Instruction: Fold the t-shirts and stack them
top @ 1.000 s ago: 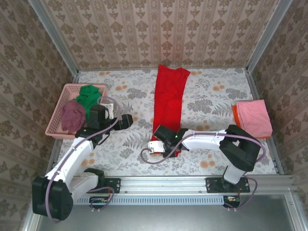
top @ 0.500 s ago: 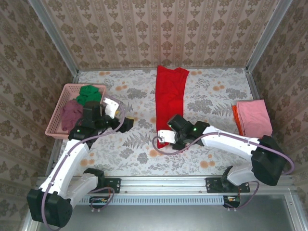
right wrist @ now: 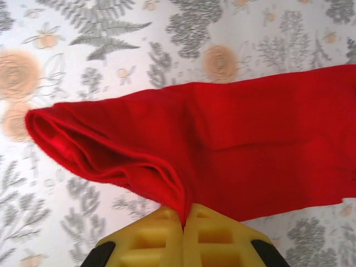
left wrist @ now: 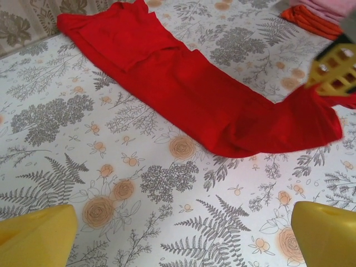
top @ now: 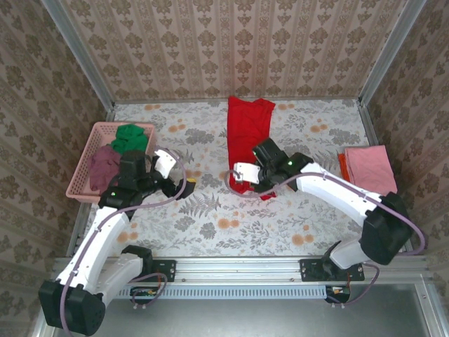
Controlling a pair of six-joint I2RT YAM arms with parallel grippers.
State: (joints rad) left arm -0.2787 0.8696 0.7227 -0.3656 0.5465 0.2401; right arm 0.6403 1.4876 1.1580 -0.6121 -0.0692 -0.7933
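Now right end effector (right wrist: 183, 216) pinches one red t-shirt (top: 249, 130); left end effector (left wrist: 178, 236) spread; two t-shirts (top: 130, 137) in basket (top: 78, 168).

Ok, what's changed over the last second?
The right gripper, shut on the near hem of the red t-shirt, carried it away from the arm bases, folding the shirt back over itself. The left gripper drifted slightly, open and empty. The basket and pink stack are unchanged.

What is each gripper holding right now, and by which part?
The right gripper is shut on the red t-shirt, pinching its near end, which is lifted. The left gripper is open, holding nothing.
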